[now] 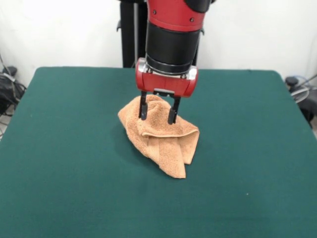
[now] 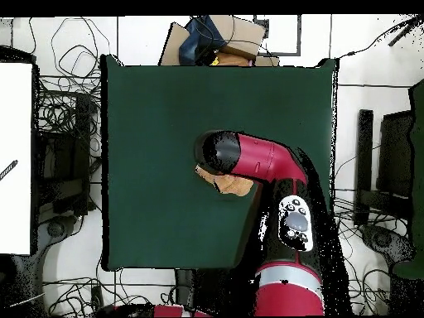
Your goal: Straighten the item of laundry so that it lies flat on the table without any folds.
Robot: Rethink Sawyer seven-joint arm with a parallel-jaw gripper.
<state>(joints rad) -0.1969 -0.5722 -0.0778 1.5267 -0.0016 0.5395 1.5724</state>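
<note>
Small orange-tan terry-cloth towel (image 1: 161, 136) lies bunched, folded over itself, near middle of large dark green felt-covered table (image 1: 64, 163). Red-and-black gripper (image 1: 158, 118) stands over its far part, fingers spread, tips hovering above pile, nothing pinched. We judge cloth light, limp, grippy; it will drape, not slide. Best hold: exposed hemmed corner at near end, then draw outward.

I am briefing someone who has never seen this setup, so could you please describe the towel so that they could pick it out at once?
Start from the big dark green table; near its middle the red and black arm comes down, and its end effector stands with open fingers over a crumpled cloth. That cloth is the towel: light orange-tan terry, bunched and folded over itself, and the only thing lying on the green surface.
</note>
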